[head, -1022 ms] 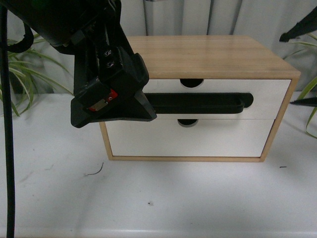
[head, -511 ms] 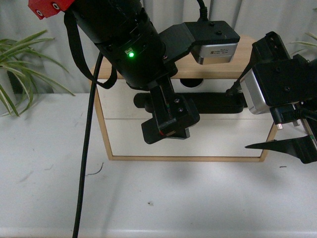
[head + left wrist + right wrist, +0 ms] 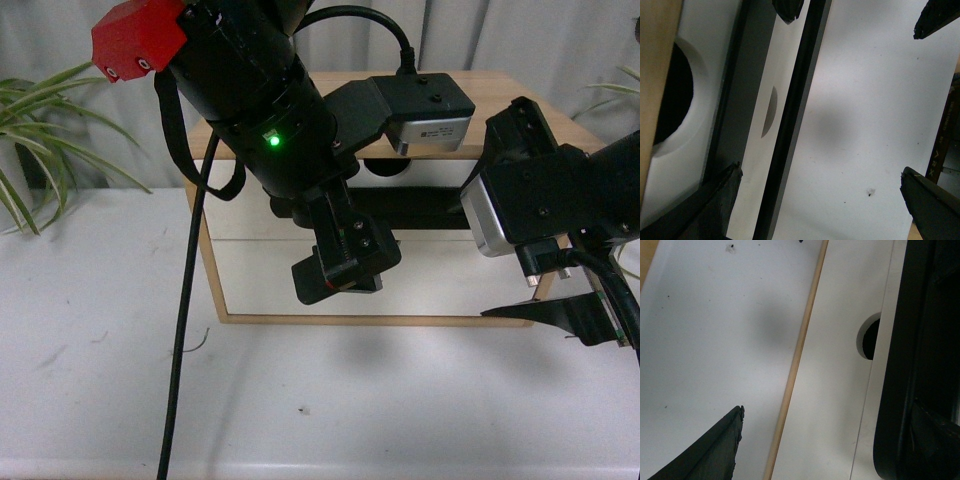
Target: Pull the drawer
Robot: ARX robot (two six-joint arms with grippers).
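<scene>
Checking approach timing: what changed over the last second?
The left gripper swung from the left end of the handle to the middle of the cabinet front, low by the handle. The right gripper came in from the right edge, then edged left. Both sets of fingers are open and nothing is grasped. The drawer and the cabinet show no shift.

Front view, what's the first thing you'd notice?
The big black left arm fills the upper middle, with a glowing green light and a red block at its top left. Behind it stands a wooden cabinet whose upper drawer has a long black bar handle, and the right arm hangs in front of its right side.
</scene>
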